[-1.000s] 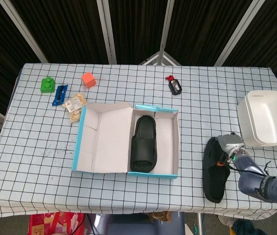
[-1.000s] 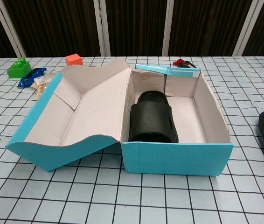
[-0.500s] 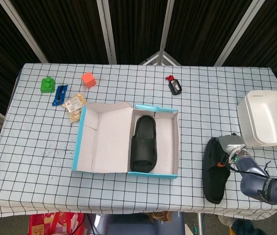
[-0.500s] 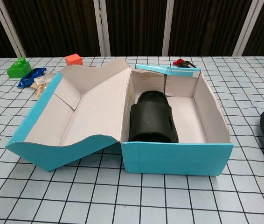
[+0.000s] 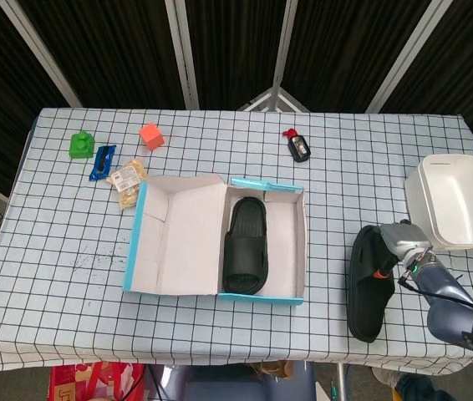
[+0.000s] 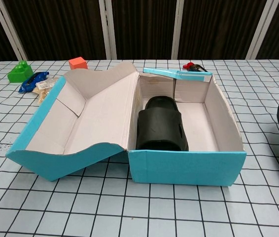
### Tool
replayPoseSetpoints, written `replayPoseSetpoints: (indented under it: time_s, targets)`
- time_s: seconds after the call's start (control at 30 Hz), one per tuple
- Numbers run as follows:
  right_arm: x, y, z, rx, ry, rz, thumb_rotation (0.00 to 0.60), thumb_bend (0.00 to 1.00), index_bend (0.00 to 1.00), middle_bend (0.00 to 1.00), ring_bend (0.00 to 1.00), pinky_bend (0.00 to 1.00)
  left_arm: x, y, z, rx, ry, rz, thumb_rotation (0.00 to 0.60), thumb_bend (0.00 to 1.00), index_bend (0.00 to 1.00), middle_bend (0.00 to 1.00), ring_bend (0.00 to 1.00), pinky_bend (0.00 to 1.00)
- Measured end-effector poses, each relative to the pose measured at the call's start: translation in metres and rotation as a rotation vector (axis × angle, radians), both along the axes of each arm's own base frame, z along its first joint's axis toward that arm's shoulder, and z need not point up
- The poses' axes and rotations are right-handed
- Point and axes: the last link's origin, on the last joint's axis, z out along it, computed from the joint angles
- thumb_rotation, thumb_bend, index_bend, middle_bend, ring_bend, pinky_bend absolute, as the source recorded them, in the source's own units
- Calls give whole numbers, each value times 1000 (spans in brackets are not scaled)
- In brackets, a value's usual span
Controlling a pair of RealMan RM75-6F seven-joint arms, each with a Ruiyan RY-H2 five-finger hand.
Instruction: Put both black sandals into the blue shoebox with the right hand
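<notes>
Here, on the checked counter (image 5: 53, 251), the blue shoebox (image 5: 220, 292) lies open with its lid folded out to the left, and one black sandal (image 5: 247, 248) rests inside its right half. To the right, well apart from the box, the second sandal (image 5: 368, 288) is rising off the cloth. The right hand (image 5: 405, 248) clasps its strap.

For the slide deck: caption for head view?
Right hand grips second black sandal; the first lies in the blue shoebox.
</notes>
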Motion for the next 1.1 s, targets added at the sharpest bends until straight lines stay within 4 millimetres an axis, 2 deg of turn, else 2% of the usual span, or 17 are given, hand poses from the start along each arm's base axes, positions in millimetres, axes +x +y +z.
replayPoseSetpoints:
  time_s: [0.27,0.4,0.6,0.87,1.1]
  targets:
    - [14,1,30,-78,-74,12,600,323,525,398,176,0,-1,-1,4,12,-8,-2,600,369,10,0,0,30]
    - [30,2,49,-145,-156,40,600,330,533,399,180,0,-1,-1,6,19,-15,-2,600,369,10,0,0,30]
    - [53,5,63,-238,-327,114,600,333,537,400,180,0,0,-2,5,8,-17,-5,600,370,10,0,0,30]
    - [76,8,62,-285,-499,329,600,336,556,409,180,0,0,-4,6,14,-22,-4,600,369,10,0,0,30]
    - [85,1,39,-360,-690,467,600,345,556,421,182,0,0,-5,8,17,-22,-2,600,369,10,0,0,30]
